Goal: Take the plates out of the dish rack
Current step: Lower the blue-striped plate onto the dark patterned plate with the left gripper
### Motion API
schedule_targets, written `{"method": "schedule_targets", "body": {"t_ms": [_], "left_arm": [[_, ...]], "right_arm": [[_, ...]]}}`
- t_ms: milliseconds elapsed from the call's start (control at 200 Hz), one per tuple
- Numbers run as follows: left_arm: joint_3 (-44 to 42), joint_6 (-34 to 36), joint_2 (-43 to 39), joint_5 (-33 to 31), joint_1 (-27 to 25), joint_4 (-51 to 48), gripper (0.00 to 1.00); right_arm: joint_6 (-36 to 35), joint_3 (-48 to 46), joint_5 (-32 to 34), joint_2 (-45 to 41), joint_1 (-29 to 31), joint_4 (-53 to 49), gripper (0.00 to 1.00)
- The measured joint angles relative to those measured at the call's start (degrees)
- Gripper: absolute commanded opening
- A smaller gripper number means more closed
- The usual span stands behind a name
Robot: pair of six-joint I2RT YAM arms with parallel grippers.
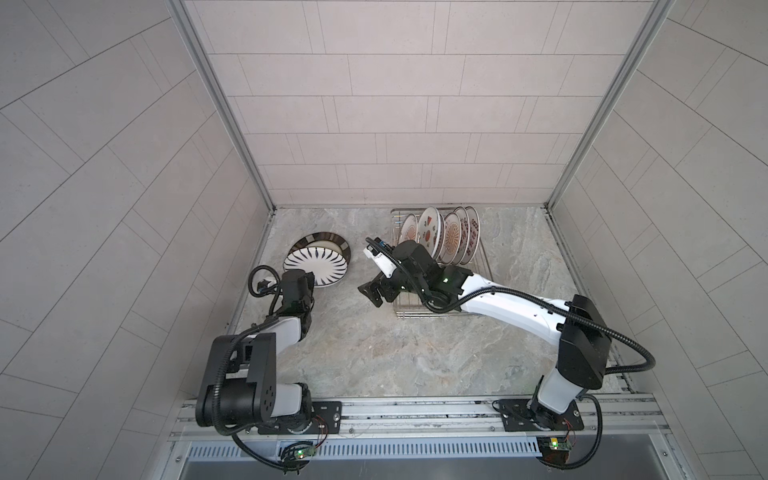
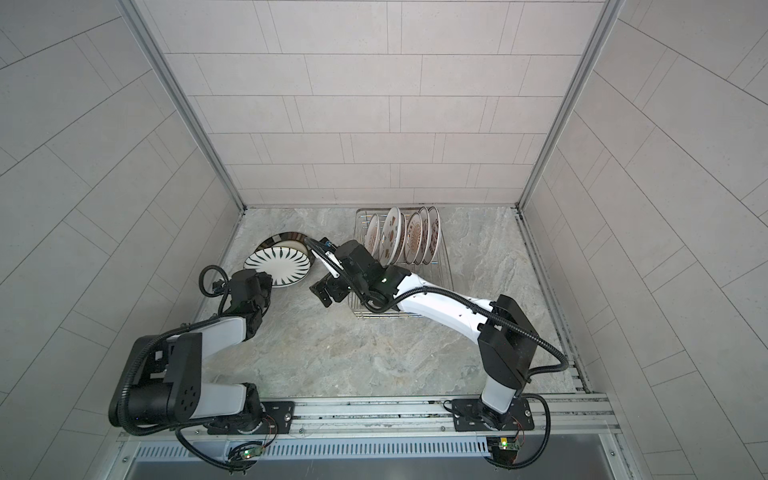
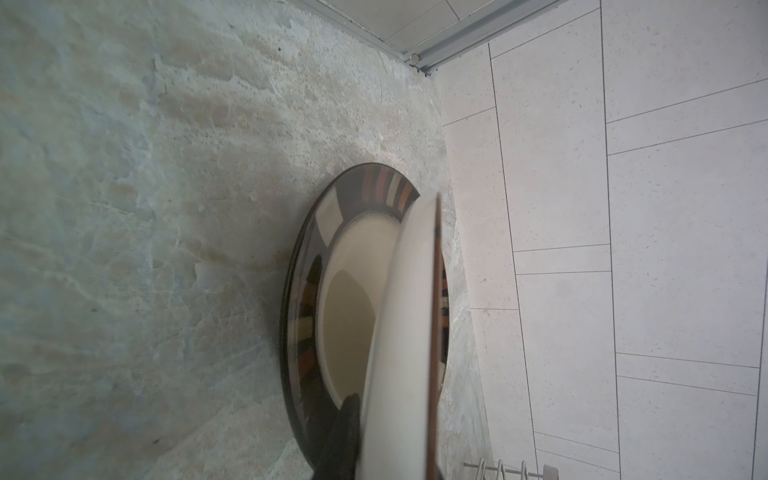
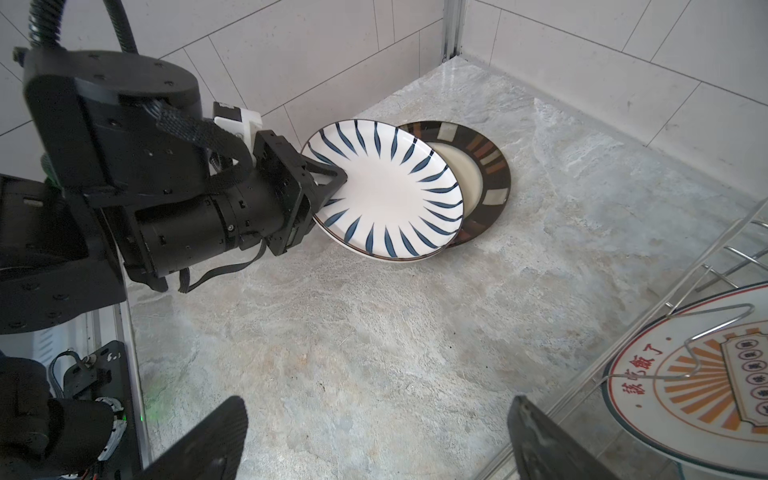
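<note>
We saw the L gripper (image 4: 330, 191) clamped narrow on the rim of the round white ceramic plate w/ blue radial strokes (image 4: 386, 195), which was tilted over the brown-rimmed beige plate (image 4: 486, 166), left of centre in both top views. The R gripper (image 1: 372, 291) gaped wide & empty beside the silver wire dish rack (image 1: 409, 305), which had six round ceramic plates (image 1: 430, 232) upright inside.

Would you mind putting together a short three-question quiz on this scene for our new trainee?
1. Fill in: the brown-rimmed plate lies on the ____.
2. Which plate does the left hand grip? A the blue-striped plate; B a plain green plate; C the brown-rimmed plate.
3. True or false: the right hand holds a plate.
Key: 1 counter; 2 A; 3 false, it is open and empty.
</note>
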Motion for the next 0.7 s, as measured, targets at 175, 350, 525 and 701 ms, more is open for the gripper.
{"method": "schedule_targets", "body": {"t_ms": [175, 350, 525, 701], "left_arm": [[0.98, -0.02, 2.32, -0.74, 0.39, -0.11, 0.0], [2.84, -0.61, 6.56, -0.39, 0.55, 1.62, 0.0], [4.24, -1.01, 9.64, 0.37, 0.83, 3.89, 0.02], [5.42, -1.11, 11.3, 0.9, 0.87, 4.52, 0.18]], "right_arm": [[0.24, -0.02, 0.09, 0.22, 0.0, -0.52, 1.0], [0.24, -0.02, 0.15, 0.22, 0.07, -0.63, 1.0], [0.24, -0.02, 0.44, 0.22, 0.24, -0.66, 1.0], [0.24, -0.04, 0.66, 0.22, 0.26, -0.66, 1.0]]}}
